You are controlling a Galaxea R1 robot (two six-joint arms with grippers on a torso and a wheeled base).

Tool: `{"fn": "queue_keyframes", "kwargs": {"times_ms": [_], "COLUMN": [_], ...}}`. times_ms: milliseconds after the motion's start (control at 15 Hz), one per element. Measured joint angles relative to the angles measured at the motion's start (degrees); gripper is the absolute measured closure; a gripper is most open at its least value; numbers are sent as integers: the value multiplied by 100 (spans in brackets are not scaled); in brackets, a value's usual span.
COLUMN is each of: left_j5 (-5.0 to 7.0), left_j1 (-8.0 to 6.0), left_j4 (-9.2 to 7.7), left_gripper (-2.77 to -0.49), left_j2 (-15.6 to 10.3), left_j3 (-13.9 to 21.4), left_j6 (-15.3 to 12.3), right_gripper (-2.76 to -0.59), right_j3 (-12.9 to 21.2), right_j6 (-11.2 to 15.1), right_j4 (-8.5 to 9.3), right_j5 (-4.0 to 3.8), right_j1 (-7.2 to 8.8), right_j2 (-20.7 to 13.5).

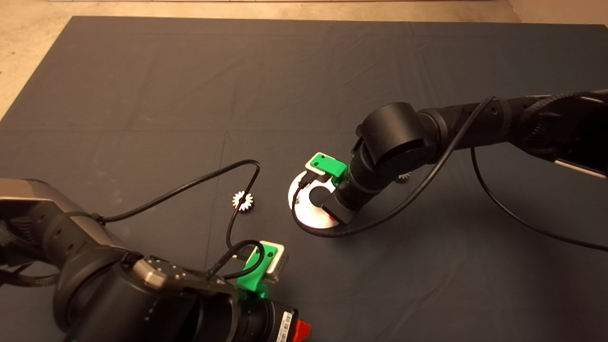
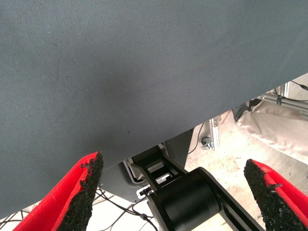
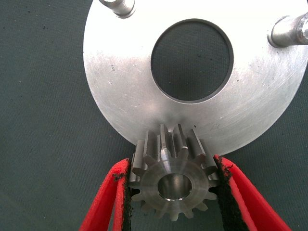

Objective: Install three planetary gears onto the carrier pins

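My right gripper point(image 3: 173, 164) is shut on a silver planetary gear point(image 3: 172, 185), held flat at the rim of the round silver plate point(image 3: 120, 96). Two carrier pins point(image 3: 118, 6) point(image 3: 289, 31) stand bare on the plate; the third pin is hidden. In the head view the right wrist covers part of the plate point(image 1: 308, 216) at the mat's middle. A second gear point(image 1: 243, 200) lies on the mat left of the plate. A third gear point(image 1: 404, 177) peeks out behind the right arm. My left gripper point(image 2: 172, 162) is open and empty, parked at the mat's near edge.
A black cable point(image 1: 204, 180) loops over the mat from the left arm, passing close to the loose gear. Another cable point(image 1: 332, 233) curls around the plate's near rim. The mat's near edge point(image 2: 202, 122) and the floor below show in the left wrist view.
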Motion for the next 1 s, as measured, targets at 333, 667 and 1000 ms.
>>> {"fn": "queue_keyframes", "kwargs": {"times_ms": [333,667,1000], "left_j5": [2,2,2], "left_j1": [0,0,0], "left_j4": [-1,0,0], "left_gripper": [-208,-208,-208], "left_j2": [-16,-32,-32], "left_j3": [0,0,0], "left_j6": [0,0,0], "right_gripper": [-97,-97,-97], "right_j3": [-24,-59,-69], "right_j6": [-83,-149,-179], "right_j4": [-9,-20,-103], "right_j5": [-6,35,42], "right_j1": [-33,-94,-157], "right_j2": [-20,-66,-82]}}
